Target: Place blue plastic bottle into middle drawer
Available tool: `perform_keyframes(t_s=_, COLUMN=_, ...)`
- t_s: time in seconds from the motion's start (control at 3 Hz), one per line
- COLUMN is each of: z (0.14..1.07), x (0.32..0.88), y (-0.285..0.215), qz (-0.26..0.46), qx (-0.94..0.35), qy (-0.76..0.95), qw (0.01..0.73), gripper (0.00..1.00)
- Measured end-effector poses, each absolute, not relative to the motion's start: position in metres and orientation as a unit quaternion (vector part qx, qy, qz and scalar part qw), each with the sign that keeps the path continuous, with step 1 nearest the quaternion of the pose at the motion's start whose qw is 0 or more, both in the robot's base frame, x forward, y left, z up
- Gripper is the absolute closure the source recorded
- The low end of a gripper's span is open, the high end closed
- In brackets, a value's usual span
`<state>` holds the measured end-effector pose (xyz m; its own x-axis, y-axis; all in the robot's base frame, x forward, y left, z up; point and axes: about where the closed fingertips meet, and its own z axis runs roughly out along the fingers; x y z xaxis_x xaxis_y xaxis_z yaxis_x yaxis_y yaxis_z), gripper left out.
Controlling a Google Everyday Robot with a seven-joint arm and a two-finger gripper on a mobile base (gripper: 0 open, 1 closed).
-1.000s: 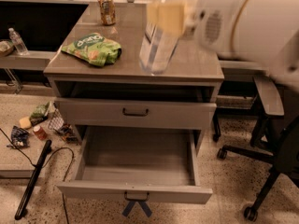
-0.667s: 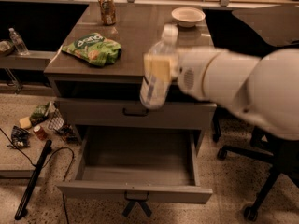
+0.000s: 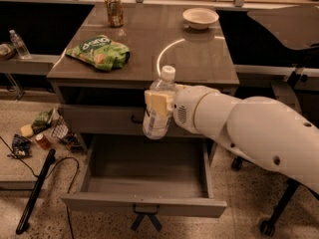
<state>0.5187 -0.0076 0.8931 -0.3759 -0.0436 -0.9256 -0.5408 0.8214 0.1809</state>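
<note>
My gripper (image 3: 159,106) is clamped on the bottle (image 3: 155,125) — pads (image 3: 155,102) round its middle, cap up, slight tilt. Bottle hangs above the open drawer (image 3: 144,176), over its back part, not inside yet. Risks, imo: let go here & it drops a long way, bounces or topples vs. the drawer's walls. Go down w/o coming fwd and the base may clip the closed drawer front (image 3: 94,119) just above the open drawer's back. Thin plastic — could also slip in my grip.
</note>
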Motion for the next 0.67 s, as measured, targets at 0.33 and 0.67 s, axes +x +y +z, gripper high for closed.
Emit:
perform_keyframes(t_s=0.33, z=0.822, x=0.512, y=0.009, qz=0.250, qx=-0.170, qy=0.807, qw=0.507, gripper=1.00)
perform_keyframes(t_s=0.67, z=0.682, x=0.487, y=0.033, qz=0.262, qx=-0.158, qy=0.839, qw=0.451, gripper=1.00)
